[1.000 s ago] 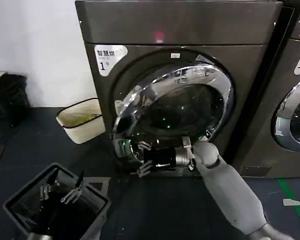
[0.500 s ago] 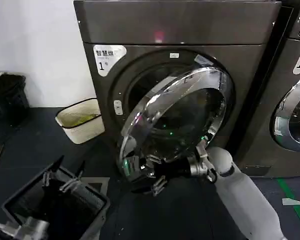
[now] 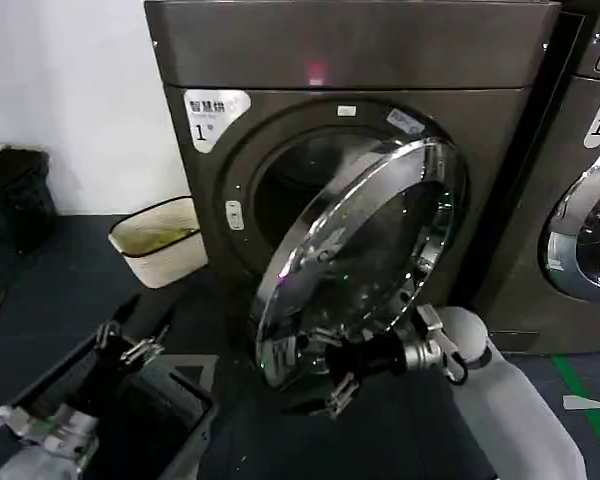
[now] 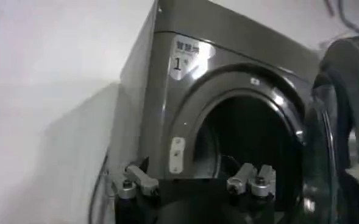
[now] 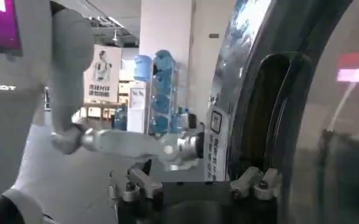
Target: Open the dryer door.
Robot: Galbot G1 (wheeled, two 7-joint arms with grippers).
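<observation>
- Head view: dark grey dryer (image 3: 350, 50), front-loading, with a white label (image 3: 212, 112) marked "1" at the upper left of its face and a small red light on the top panel.
- Head view: dryer door (image 3: 355, 260), round, chrome ring around dark glass, swung partly open on its right-hand hinge; its free edge stands out toward the camera and leaves the dark drum opening (image 3: 300, 190) bare on the left.
- Head view: right gripper (image 3: 325, 368), at the low free edge of the door, fingers spread either side of the rim; whether they press on it cannot be told. The grey forearm runs off to the lower right.
- Head view: left gripper (image 3: 130, 345), low at the left, fingers apart and holding nothing, above a black bin (image 3: 170, 415) on the dark floor (image 3: 50, 270).
- Head view: cream basket (image 3: 155, 240) by the white wall; a second machine (image 3: 590, 200) with a like chrome door at the right edge.
- Left wrist view: left gripper (image 4: 194, 182) with fingers wide, facing the dryer (image 4: 167, 91); label (image 4: 187, 55) above, drum opening (image 4: 246, 140) ahead, door (image 4: 344, 122) edge-on to one side.
- Right wrist view: right gripper (image 5: 197, 185) spread wide, close against the door (image 5: 289, 91), past whose edge the robot's other arm shows.
</observation>
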